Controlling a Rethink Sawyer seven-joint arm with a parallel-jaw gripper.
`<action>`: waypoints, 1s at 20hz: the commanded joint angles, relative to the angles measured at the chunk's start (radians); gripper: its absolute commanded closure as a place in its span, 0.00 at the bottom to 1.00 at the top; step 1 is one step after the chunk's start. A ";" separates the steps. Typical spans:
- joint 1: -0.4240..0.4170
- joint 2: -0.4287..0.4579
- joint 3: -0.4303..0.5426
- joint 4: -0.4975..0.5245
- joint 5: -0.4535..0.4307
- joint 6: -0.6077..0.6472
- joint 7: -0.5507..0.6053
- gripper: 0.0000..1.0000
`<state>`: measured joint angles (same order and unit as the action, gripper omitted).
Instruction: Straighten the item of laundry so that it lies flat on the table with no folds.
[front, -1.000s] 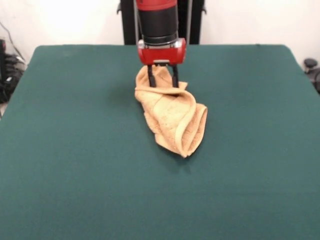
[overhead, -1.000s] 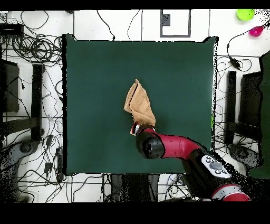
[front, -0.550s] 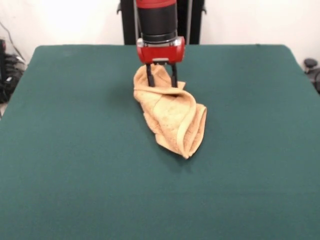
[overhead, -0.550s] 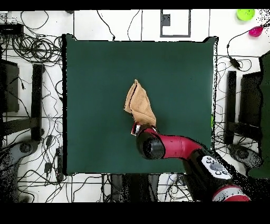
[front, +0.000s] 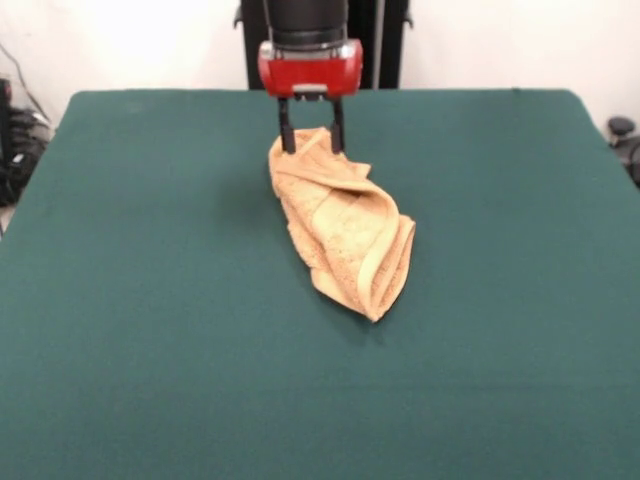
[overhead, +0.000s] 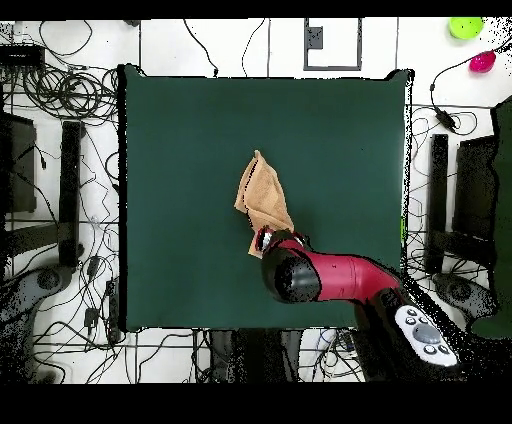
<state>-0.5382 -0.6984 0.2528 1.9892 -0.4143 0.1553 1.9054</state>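
Observation:
The item of laundry (front: 345, 230) is a tan-orange towel, crumpled into a long twisted bundle near the middle of the green table (front: 150, 300). It runs from the far centre toward the near right, with thick folds along its length. My gripper (front: 312, 150) is over the towel's far end, open above a bunched fold that sits slightly raised below its two black fingers (front: 287, 135). In the overhead view the towel (overhead: 262, 198) lies mid-table (overhead: 340, 140), and the red arm (overhead: 340, 275) covers the towel's lower end and the gripper.
Cables (overhead: 60, 95) sprawl over the white floor on all sides of the table. Dark stands (overhead: 70, 190) flank its left and right edges. A green object (overhead: 464, 27) and a pink one (overhead: 483, 60) lie on the floor past one corner.
My gripper has risen and drawn back toward the far edge. The towel's far end has stayed on the table, and the fold there has shifted.

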 joint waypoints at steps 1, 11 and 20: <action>-0.001 -0.106 0.135 0.090 0.046 0.176 -0.001 0.00; 0.023 -0.060 0.102 0.060 0.006 0.140 0.025 0.00; 0.022 0.064 0.074 0.031 -0.041 0.091 0.017 0.00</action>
<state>-0.5448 -0.7604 0.2684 2.0103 -0.4124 0.2157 1.9054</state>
